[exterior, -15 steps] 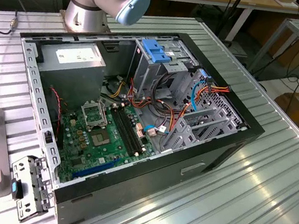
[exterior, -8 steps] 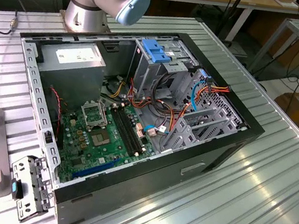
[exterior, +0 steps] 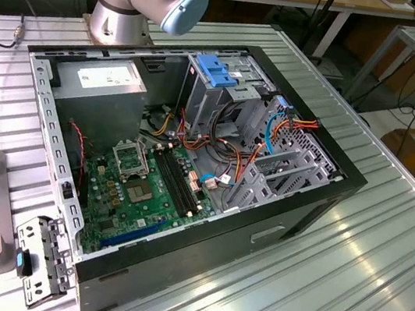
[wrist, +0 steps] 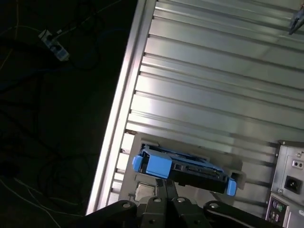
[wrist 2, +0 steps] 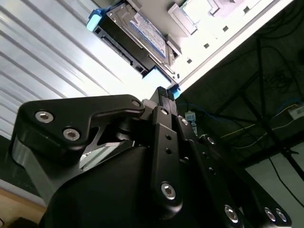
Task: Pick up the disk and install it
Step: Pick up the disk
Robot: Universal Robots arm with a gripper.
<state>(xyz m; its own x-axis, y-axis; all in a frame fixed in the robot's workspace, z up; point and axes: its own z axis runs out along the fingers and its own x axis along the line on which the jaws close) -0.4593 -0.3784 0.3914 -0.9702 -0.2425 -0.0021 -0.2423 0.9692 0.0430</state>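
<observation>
Gripper [wrist: 166, 182] fingers together, gripping nothing; can't tell if the tips touch the disk [wrist: 189, 168]. Disk stands on edge in a grey holder [wrist: 138, 141] on the ribbed metal table [wrist: 213, 95], near the table's edge, and shows in both wrist views. In the exterior view, the open computer case [exterior: 309, 189] sits mid-table with the arm base [exterior: 123, 12] at 11 o'clock of it. A blue latch [exterior: 213, 70] on the drive cage is at 12 o'clock inside the case and the power-supply box [exterior: 108, 77] at 10 o'clock.

Silver arm [exterior: 125, 0], blue cap [exterior: 186, 9], black tool [wrist 2: 165, 93] (visible screws)
</observation>
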